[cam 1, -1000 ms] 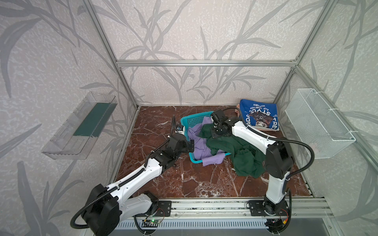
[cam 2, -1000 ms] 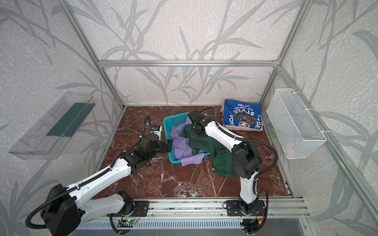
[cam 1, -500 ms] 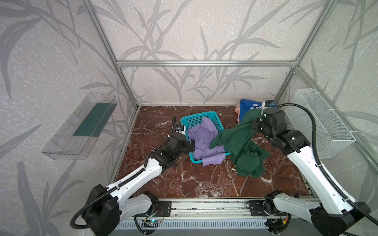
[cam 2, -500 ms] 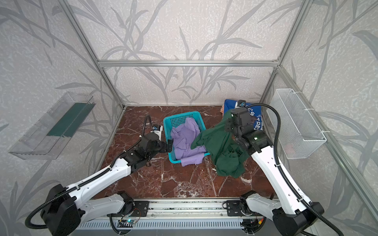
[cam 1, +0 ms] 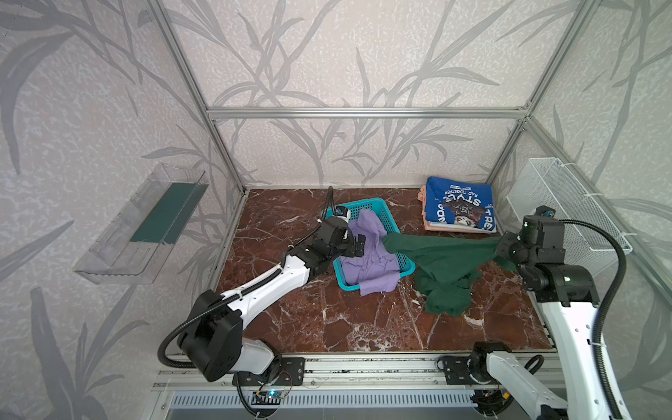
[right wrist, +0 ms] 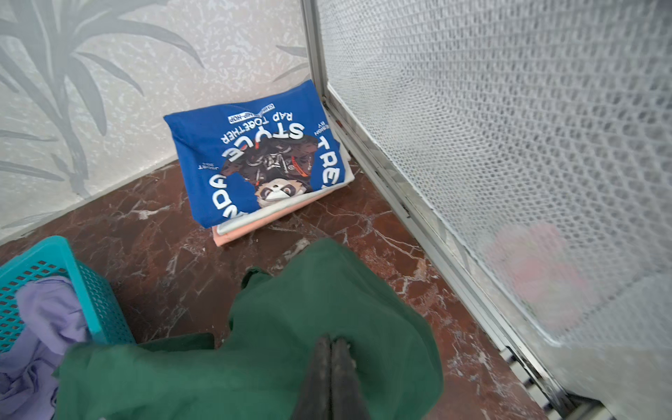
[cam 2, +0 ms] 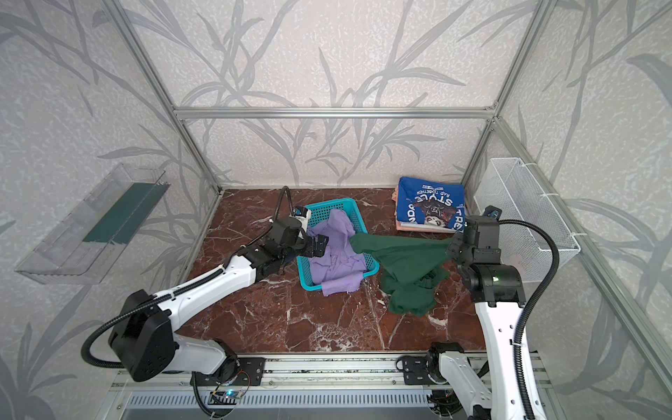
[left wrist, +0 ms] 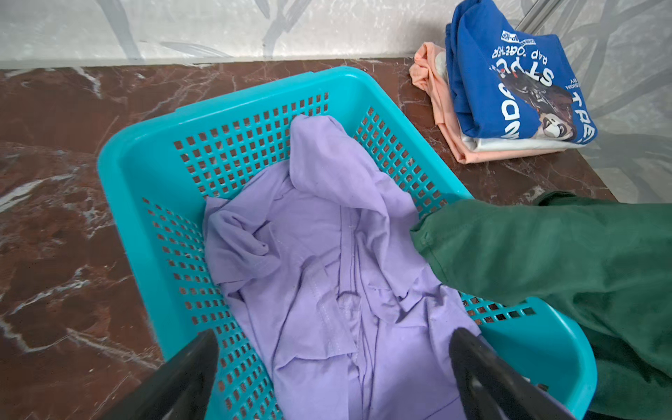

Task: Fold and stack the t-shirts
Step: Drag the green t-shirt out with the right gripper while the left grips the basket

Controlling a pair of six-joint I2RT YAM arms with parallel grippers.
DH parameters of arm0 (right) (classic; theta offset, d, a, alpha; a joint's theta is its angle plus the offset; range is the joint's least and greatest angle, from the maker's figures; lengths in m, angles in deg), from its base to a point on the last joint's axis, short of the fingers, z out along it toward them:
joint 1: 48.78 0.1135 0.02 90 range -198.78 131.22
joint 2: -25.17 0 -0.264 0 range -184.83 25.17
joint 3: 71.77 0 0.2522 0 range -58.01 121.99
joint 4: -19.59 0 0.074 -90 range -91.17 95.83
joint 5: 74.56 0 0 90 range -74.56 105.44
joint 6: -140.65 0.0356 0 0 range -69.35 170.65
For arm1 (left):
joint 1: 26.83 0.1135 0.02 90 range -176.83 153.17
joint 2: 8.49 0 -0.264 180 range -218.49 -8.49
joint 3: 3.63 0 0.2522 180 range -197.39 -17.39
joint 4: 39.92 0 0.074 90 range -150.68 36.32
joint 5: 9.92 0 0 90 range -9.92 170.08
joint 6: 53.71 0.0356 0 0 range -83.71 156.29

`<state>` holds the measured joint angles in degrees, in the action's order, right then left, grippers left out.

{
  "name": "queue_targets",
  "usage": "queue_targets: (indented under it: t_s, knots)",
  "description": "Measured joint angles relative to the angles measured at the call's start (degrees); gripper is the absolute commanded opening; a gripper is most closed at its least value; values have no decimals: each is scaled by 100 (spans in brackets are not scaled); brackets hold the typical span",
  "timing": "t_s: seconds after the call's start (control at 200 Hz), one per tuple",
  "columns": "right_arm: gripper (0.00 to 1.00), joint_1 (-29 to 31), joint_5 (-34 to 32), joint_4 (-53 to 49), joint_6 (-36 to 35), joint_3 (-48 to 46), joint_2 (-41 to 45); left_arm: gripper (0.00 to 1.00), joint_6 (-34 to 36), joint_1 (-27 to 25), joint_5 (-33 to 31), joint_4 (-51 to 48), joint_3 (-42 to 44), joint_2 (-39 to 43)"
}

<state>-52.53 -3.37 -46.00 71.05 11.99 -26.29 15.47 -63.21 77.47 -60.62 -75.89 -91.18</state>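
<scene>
Green t-shirt (cam 1: 443, 254) — your right gripper (right wrist: 330, 340) is pinching it, stretched from the turquoise basket (left wrist: 218, 96), while your left gripper (left wrist: 334, 334) is hovering spread wide above the lavender t-shirt (left wrist: 320, 236).

Red-brown marble tabletop (cam 1: 363, 320): turquoise basket (cam 1: 363, 209) mid-back, peach shirt (left wrist: 443, 116) back right corner, green shirt (cam 1: 447, 294) heap between.

Top views look down from high in front; wrist cameras sit close, both showing basket (left wrist: 232, 105) and blue shirt (left wrist: 483, 72)
</scene>
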Motion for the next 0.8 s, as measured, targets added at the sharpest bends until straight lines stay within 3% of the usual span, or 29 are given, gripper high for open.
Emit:
queue_targets:
  t_s: [0.1, 0.305, 0.485, 0.8]
  knots:
    - [0, -345, -9, -195, -116, 212, 33, 99, 2, -87, 131, -44, -396, -433]
    - [0, -490, 157, -396, -129, 507, 225, 99, 4, -240, 308, -146, -1115, -1193]
    - [0, -778, 828, -374, -50, 413, 286, 99, 2, -323, 503, -205, -1622, -1626]
    - [0, -765, 2905, 428, 557, -2092, 562, 90, 13, -612, 852, -522, -2693, -2559]
